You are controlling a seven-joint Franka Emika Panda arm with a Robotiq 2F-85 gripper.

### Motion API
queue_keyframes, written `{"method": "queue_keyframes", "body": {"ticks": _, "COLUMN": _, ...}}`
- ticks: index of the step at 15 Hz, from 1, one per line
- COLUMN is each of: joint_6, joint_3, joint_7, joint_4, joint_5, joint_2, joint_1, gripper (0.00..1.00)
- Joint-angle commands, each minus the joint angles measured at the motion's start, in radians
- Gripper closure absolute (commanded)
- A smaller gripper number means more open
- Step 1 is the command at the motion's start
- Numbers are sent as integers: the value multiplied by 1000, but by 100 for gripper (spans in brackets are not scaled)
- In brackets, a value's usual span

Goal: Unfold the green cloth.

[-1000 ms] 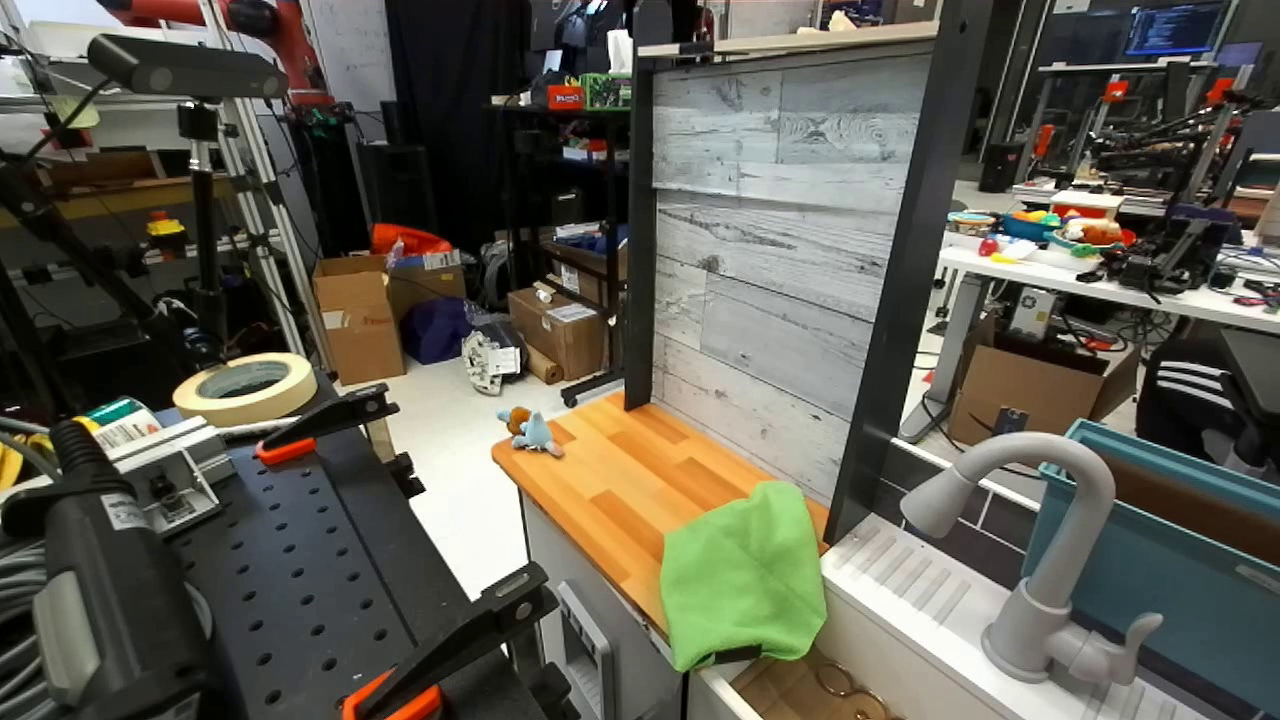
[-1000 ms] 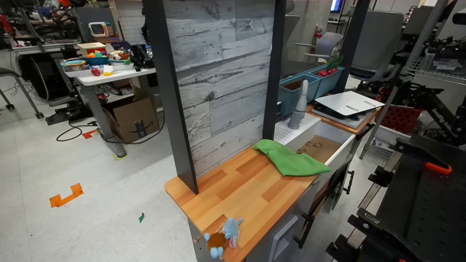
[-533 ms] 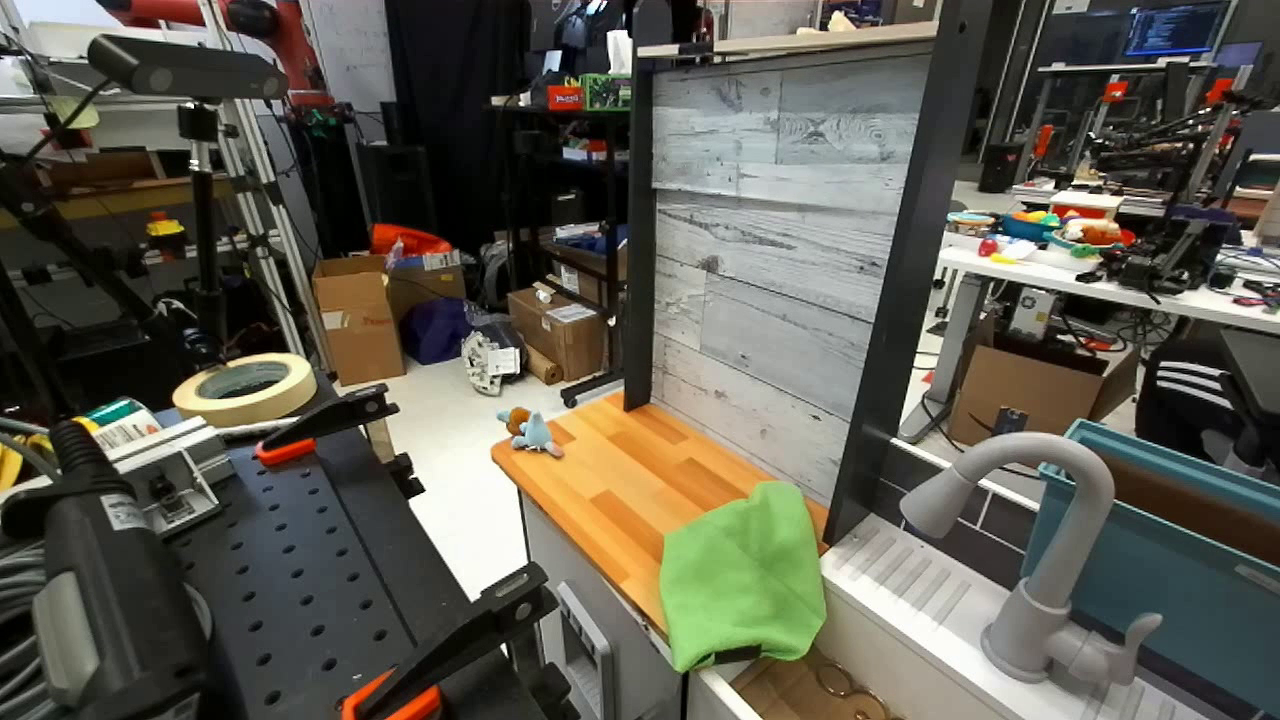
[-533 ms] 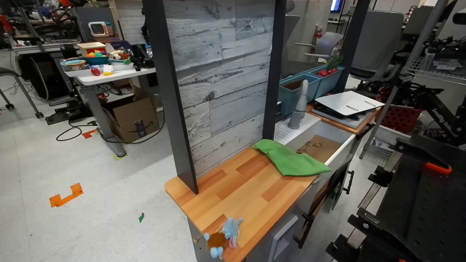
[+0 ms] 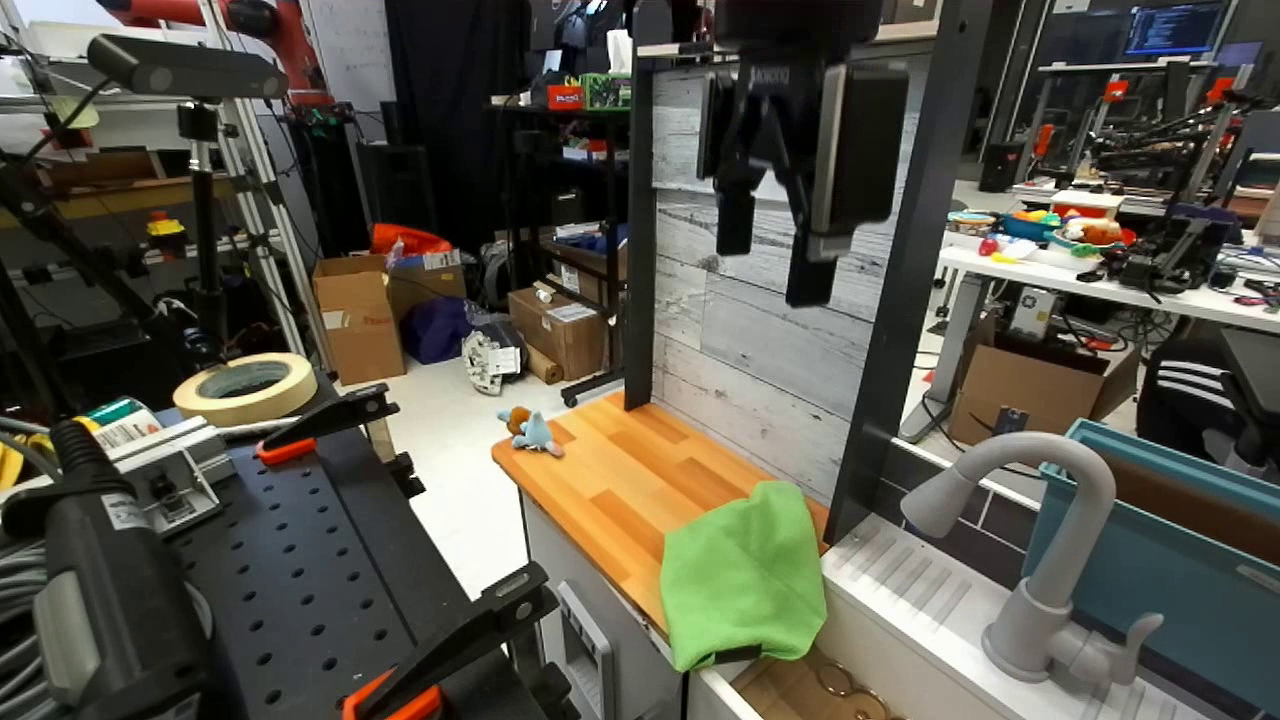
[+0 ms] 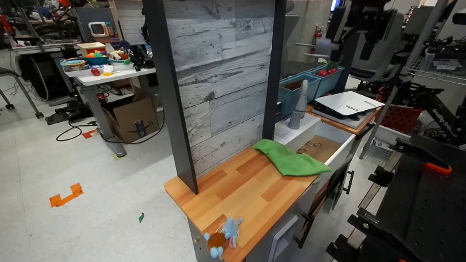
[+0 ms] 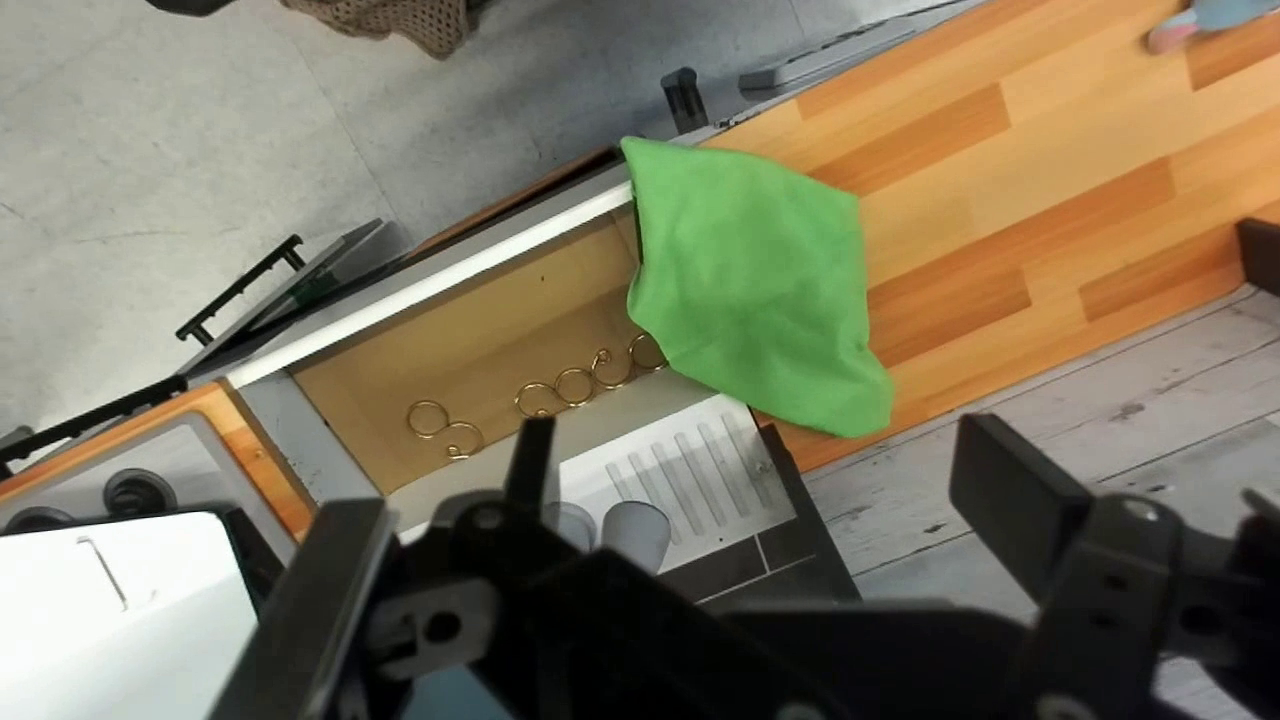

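The bright green cloth [image 5: 745, 585] lies wrinkled across the end of the wooden counter [image 5: 600, 480]. Part of it overhangs the sink, and in the wrist view the cloth [image 7: 750, 270] covers one end of the basin. In an exterior view the cloth [image 6: 291, 160] appears as a low, bent band with a pointed corner at the counter's front edge. My gripper [image 5: 773, 265] is open and empty, high above the counter. It also shows at the top of the other view [image 6: 351, 54]. In the wrist view my gripper [image 7: 772, 470] has its fingers wide apart, with the cloth beyond them.
An upright plank panel [image 5: 770, 230] with dark posts [image 5: 905, 280] stands along the counter's back. A grey faucet [image 5: 1050, 540] rises beside the sink. Gold rings [image 7: 575, 385] lie in the basin. A small plush toy [image 6: 224, 236] sits at the counter's far end.
My gripper has come into both exterior views from the top; it was out of sight before. The green cloth has not moved.
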Motion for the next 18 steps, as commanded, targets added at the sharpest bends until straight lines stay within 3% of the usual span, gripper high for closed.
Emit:
{"method": "queue_keyframes", "body": {"ticks": 1, "joint_6": 84, "joint_3": -7, "joint_7": 74, "joint_4": 48, "joint_5": -23, "joint_2": 146, "joint_1": 16, "gripper": 0}}
{"method": "queue_keyframes", "body": {"ticks": 9, "joint_6": 130, "joint_3": -21, "joint_7": 99, "joint_4": 179, "joint_5": -8, "joint_2": 454, "joint_1": 27, "gripper": 0}}
{"method": "queue_keyframes", "body": {"ticks": 14, "joint_6": 98, "joint_3": -30, "joint_7": 116, "joint_4": 309, "joint_5": 1, "joint_2": 622, "joint_1": 32, "gripper": 0}}
{"method": "queue_keyframes", "body": {"ticks": 16, "joint_6": 11, "joint_3": -45, "joint_7": 132, "joint_4": 338, "joint_5": -5, "joint_2": 631, "joint_1": 46, "gripper": 0}}
{"method": "queue_keyframes", "body": {"ticks": 17, "joint_6": 85, "joint_3": -28, "joint_7": 100, "joint_4": 286, "joint_5": 9, "joint_2": 612, "joint_1": 26, "gripper": 0}}
{"method": "queue_keyframes", "body": {"ticks": 18, "joint_6": 62, "joint_3": -32, "joint_7": 106, "joint_4": 304, "joint_5": 8, "joint_2": 627, "joint_1": 30, "gripper": 0}}
